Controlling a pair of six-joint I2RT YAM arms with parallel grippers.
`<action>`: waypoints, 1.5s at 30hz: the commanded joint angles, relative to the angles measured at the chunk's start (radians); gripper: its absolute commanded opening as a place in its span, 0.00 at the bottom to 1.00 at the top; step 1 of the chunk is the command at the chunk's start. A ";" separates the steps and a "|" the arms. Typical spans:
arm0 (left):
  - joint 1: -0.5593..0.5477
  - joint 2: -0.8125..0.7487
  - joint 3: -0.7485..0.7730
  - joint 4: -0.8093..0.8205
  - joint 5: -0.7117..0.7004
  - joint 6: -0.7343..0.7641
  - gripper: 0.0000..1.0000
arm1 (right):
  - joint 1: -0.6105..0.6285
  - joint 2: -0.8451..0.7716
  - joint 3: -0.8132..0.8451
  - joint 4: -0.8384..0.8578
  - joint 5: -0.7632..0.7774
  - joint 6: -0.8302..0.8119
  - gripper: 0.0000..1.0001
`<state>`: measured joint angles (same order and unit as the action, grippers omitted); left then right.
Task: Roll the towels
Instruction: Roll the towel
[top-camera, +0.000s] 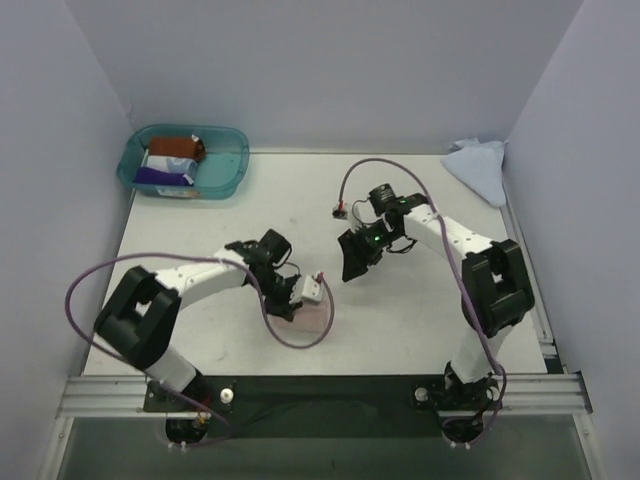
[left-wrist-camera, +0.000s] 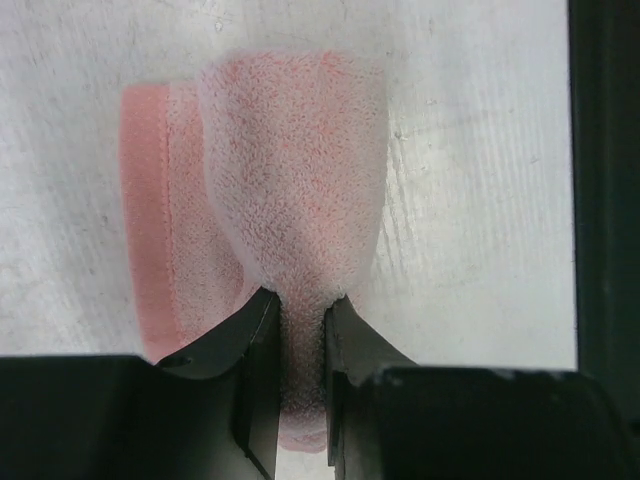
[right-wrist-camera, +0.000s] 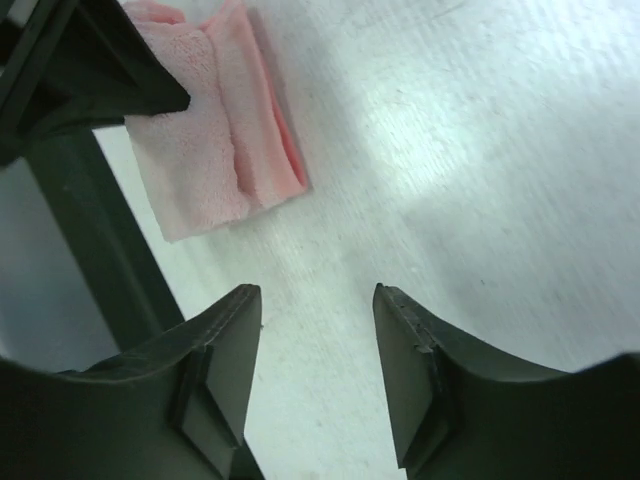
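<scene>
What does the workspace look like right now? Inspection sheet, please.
Surface: white table, lightly marked.
Job's things: pink towel partly folded by left arm; blue towel crumpled at far right corner.
Clutter: teal tub far left, holding small items.
Grippers: left gripper shut on pink towel; right gripper open, empty.
Cables: purple cable loops beside each arm.
Surroundings: pale walls on three sides.

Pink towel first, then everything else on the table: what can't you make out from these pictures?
The pink towel: in the left wrist view its near end vanishes between the fingers of the left claw; in the top view that claw covers most of it.
The light blue towel: top view only, too small to show any tag.
The teal tub: top view, contents too small to identify.
</scene>
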<state>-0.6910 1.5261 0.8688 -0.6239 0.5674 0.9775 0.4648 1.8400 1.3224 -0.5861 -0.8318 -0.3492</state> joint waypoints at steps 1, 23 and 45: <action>0.089 0.181 0.057 -0.261 0.095 -0.005 0.00 | -0.023 -0.175 -0.119 0.071 0.118 -0.007 0.47; 0.254 0.750 0.596 -0.637 0.206 0.073 0.07 | 0.492 -0.358 -0.284 0.265 0.563 -0.093 0.51; 0.323 0.752 0.599 -0.616 0.249 0.041 0.27 | 0.502 -0.030 -0.198 0.370 0.396 -0.122 0.15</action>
<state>-0.4084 2.2696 1.4868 -1.4117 0.9283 0.9695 0.9791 1.7641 1.1164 -0.2195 -0.3569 -0.4664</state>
